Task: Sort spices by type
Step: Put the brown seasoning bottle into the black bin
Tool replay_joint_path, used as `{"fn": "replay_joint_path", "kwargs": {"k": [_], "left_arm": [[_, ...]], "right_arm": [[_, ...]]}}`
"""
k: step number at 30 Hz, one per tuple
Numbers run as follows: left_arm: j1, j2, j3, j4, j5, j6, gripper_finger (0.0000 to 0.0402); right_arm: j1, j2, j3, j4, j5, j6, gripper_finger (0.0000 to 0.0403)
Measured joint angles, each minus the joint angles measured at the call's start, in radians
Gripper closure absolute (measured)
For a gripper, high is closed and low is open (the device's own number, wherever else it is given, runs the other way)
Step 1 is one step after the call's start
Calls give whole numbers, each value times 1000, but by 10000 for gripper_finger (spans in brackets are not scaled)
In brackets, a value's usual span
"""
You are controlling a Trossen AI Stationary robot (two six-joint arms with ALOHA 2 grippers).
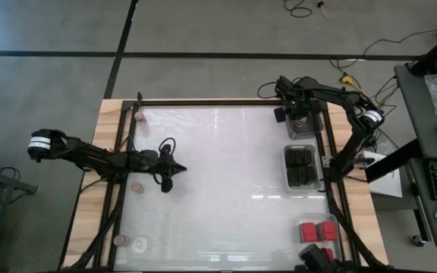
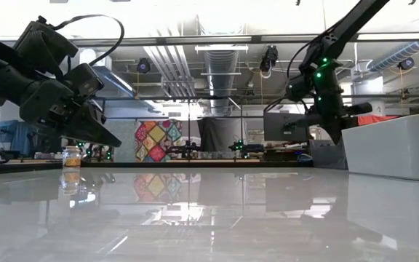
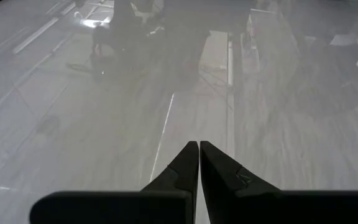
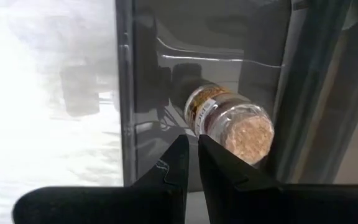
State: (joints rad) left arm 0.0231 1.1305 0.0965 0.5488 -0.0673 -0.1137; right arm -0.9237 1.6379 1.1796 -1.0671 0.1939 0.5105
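My right pincer [image 4: 190, 163] is pressed together, empty, above a jar [image 4: 232, 121] lying in the tray [image 1: 315, 125] at two o'clock. My left pincer [image 3: 199, 163], also pressed together, waits at nine o'clock.

Two dark jointed arms, white-banded elbows, looping black cables — tapered black claw fingers [image 3: 199, 163].

A robotics lab: exposed ceiling ducts [image 2: 220, 62], cables [image 1: 309, 9] on the concrete floor, cluttered workbenches.

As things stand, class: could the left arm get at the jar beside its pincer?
Probably yes. The left pincer is shut and holds nothing, the jar stands right beside it on bare table, and nothing lies between them. It must open first.
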Motion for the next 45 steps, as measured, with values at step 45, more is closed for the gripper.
{"fn": "replay_joint_path", "kwargs": {"k": [45], "left_arm": [[0,0,0,-34,0,0,401]], "right_arm": [[-32,69,22,0,219,70,374]]}}
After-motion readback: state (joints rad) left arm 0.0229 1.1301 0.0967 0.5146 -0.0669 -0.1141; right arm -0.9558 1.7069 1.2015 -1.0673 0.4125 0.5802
